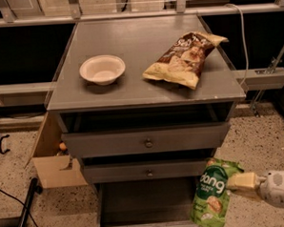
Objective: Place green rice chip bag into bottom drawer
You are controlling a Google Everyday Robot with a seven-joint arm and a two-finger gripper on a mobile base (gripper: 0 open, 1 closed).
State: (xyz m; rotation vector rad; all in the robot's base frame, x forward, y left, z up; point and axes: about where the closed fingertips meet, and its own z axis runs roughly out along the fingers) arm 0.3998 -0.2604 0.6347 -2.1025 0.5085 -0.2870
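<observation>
The green rice chip bag [214, 193] hangs upright at the lower right, its top edge pinched by my gripper [234, 182], whose pale fingers come in from the right. The bag is in the air over the right front corner of the open bottom drawer [137, 206], a grey box with a dark floor pulled out below the cabinet. The bag hides the drawer's right wall.
The grey cabinet top [138, 48] carries a white bowl [102, 69] and a brown-and-yellow chip bag [187, 59]. Two partly open drawers with round knobs [147, 144] sit above the open drawer. A cardboard box [51, 158] stands left of the cabinet; a black pole [25, 210] lies on the floor.
</observation>
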